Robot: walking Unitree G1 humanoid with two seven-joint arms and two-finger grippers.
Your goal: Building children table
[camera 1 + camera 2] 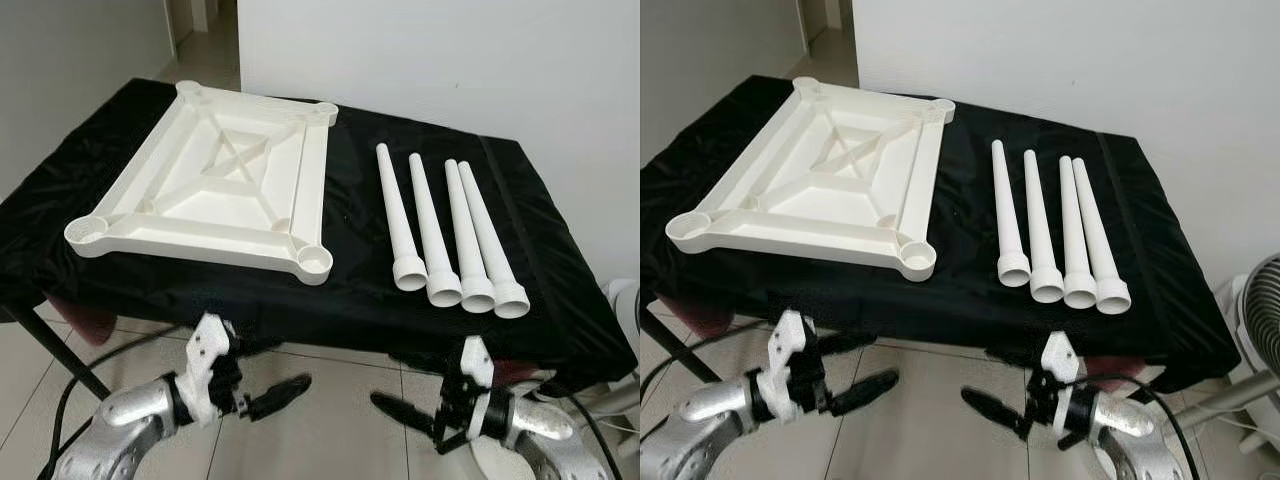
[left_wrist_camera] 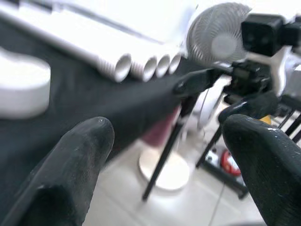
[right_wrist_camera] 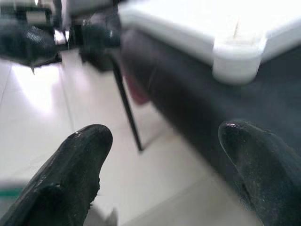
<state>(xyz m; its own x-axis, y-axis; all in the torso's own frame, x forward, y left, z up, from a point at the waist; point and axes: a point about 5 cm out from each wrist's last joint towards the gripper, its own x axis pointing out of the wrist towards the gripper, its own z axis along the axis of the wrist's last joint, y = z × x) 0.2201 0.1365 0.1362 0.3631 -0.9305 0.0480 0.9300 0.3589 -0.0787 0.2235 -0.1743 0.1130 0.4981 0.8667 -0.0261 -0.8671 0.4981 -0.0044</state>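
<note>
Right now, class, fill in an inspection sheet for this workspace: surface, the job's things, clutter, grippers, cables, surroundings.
Surface: black cloth covering a table, draped over its edges.
Job's things: white tabletop lying underside up, a round socket at each corner; four white legs lying side by side to its right, open wide ends toward the robot.
Clutter: nothing seen on the cloth.
Grippers: left gripper and right gripper both open and empty, held low in front of the table edge, fingertips pointing toward each other.
Cables: black cable looping along the left arm.
Surroundings: white wall behind, tiled floor, a white fan at the right.
</note>
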